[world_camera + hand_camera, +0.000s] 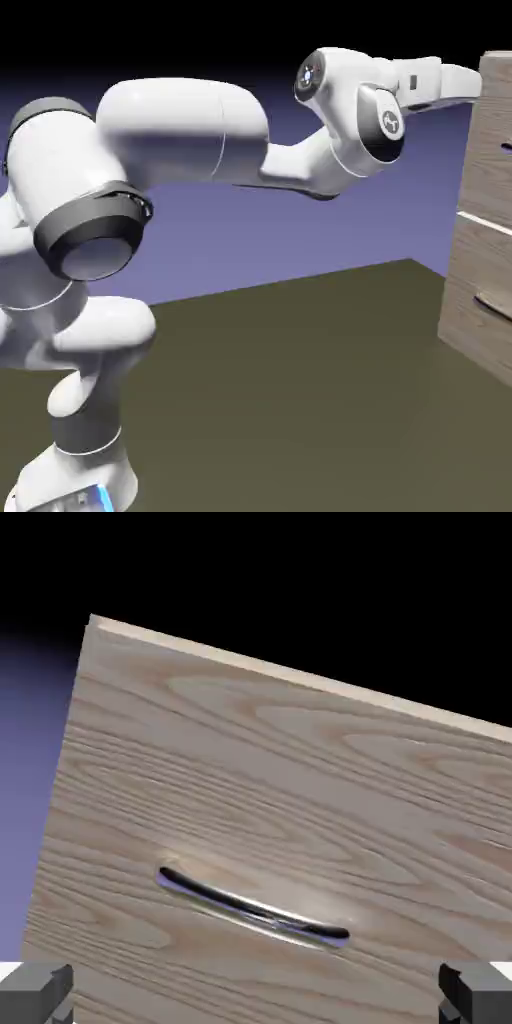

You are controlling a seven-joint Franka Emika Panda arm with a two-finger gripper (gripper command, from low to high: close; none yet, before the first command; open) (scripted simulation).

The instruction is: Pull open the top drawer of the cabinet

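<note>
The white two-finger gripper [256, 992] is hanging wide open just before the pale wood-grain top drawer [270, 812] of the tall beige cabinet [480, 210] — holding nothing. The slim dark metal bar handle [252, 909], low on that drawer front, is looking rigid and probably slick — best pinched at its middle.

Pale beige wood-grain top drawer [280, 802], dark glossy handle [250, 910]

One cabinet [482, 210], two visible handles

The cabinet [480, 220] is cut off by the exterior view's right edge.
</note>
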